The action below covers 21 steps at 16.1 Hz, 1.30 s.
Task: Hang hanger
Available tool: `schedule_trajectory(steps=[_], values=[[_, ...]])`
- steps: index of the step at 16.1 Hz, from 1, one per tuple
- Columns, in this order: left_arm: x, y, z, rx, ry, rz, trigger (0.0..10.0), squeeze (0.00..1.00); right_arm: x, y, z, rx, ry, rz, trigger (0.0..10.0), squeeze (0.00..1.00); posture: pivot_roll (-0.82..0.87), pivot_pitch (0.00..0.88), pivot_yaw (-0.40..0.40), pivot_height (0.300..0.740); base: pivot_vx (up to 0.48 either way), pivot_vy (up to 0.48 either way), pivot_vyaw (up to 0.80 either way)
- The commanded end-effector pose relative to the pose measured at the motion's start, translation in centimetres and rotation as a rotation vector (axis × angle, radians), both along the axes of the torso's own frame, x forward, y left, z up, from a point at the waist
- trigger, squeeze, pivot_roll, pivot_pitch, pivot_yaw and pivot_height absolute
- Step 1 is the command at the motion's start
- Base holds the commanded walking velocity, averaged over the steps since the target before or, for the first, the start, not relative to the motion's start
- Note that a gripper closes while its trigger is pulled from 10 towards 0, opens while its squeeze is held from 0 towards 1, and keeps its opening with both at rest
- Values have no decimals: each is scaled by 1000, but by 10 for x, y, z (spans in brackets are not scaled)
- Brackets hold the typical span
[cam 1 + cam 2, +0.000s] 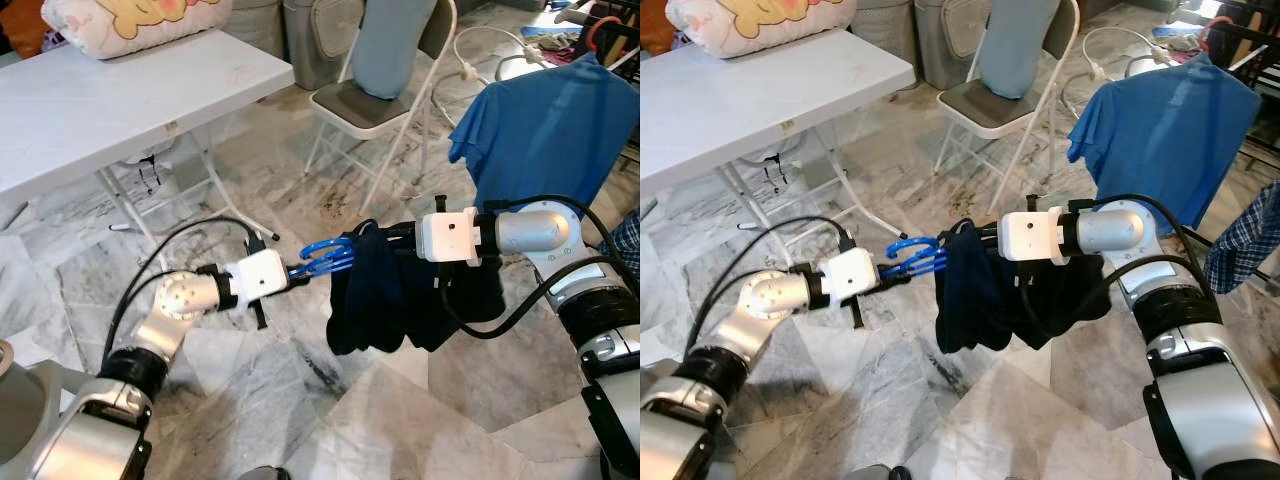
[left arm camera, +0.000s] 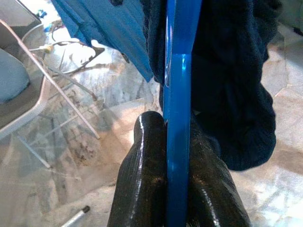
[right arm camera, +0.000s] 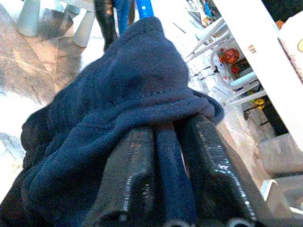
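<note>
While pinched by left gripper, blue hanger straight ahead.

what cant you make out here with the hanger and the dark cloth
- Hanger: its middle and far end lie under the dark cloth in both eye views, so its full shape is hidden.
- Right pincer: cloth is bunched over its fingertips in the right wrist view, so whether it also grips the hanger is unclear.
- Left pincer: shut on the hanger, but the left wrist view's bottom edge cuts it off.
- Rail holding the blue shirt: cut off by the eye views' edge.
</note>
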<state>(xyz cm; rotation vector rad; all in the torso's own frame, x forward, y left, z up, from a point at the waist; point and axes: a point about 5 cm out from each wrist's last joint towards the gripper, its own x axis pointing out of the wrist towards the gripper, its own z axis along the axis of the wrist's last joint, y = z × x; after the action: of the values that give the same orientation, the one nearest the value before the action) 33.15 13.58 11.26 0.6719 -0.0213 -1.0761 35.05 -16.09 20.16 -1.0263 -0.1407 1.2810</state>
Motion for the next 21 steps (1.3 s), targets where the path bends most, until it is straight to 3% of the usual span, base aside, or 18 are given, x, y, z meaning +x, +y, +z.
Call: schedule_trajectory(steps=[1,8,13,17,21], values=[[-2,2,-3,4,16,-7,0,0,3,4,12,27,-28,8,10000,1000,-128,68,72,740,0,0,0],[-21,-11,-24,-164,110,60,0,0,12,-2,12,10,-105,-92,10000,1000,-125,78,72,740,0,0,0],[-27,-12,-29,-275,133,190,0,0,19,-1,9,21,-145,-166,10000,1000,-114,76,68,740,0,0,0],[-24,-5,-33,-309,144,316,0,0,18,0,5,12,-132,-168,10000,1000,-114,75,72,740,0,0,0],[-12,0,-26,-417,146,496,0,0,13,-2,-7,-58,-76,-128,10000,1000,-112,76,74,740,0,0,0]])
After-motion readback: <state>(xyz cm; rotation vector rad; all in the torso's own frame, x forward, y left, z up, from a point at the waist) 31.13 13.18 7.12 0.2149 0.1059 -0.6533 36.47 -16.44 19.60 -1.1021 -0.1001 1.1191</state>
